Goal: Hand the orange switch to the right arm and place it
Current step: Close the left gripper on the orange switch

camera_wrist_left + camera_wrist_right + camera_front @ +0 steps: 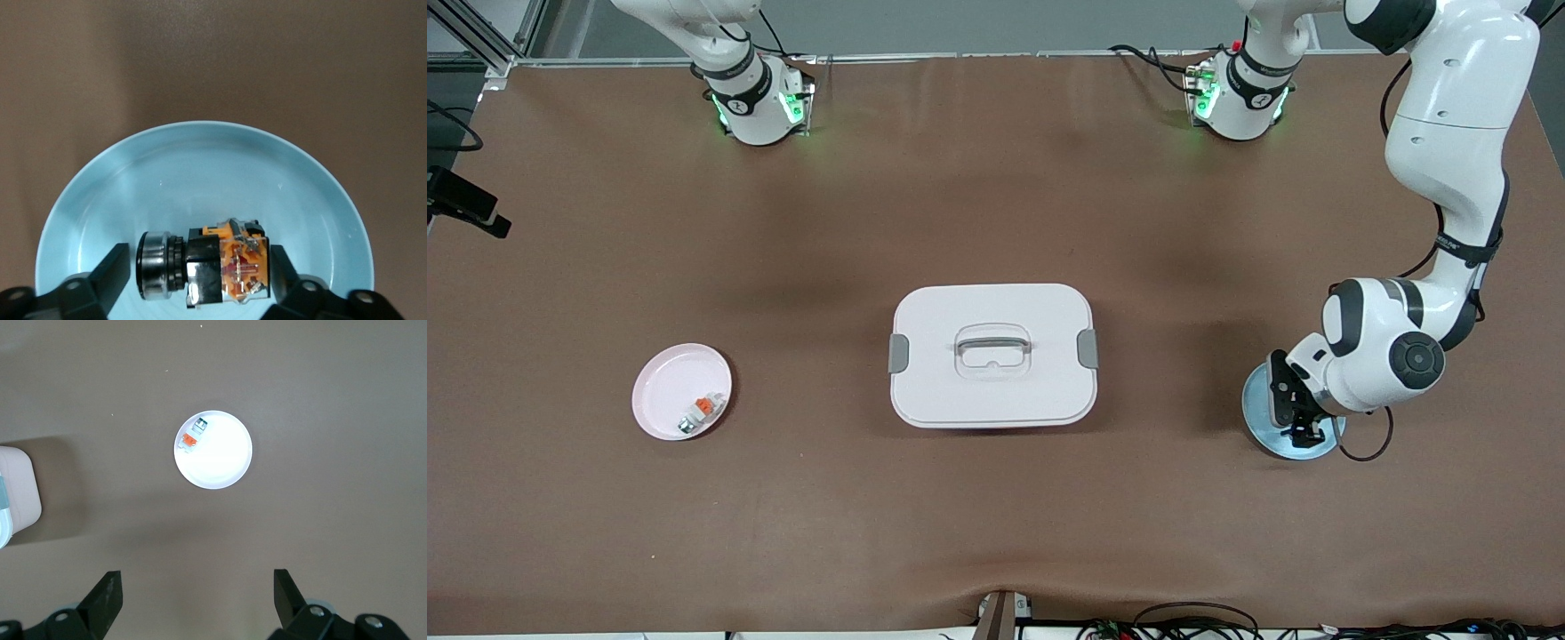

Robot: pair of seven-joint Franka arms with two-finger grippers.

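Note:
The orange switch, a stubby black part with a silver cap and an orange end, lies on its side in the light-blue plate at the left arm's end of the table. My left gripper is down in that plate, one finger on each side of the switch. One finger sits against the orange end and a small gap shows between the other finger and the silver cap. In the front view the left gripper hides the switch. My right gripper hangs open and empty high over the table.
A pink plate toward the right arm's end holds a whitish-grey part with an orange tab, also seen in the right wrist view. A white lidded box with a handle stands mid-table between the two plates.

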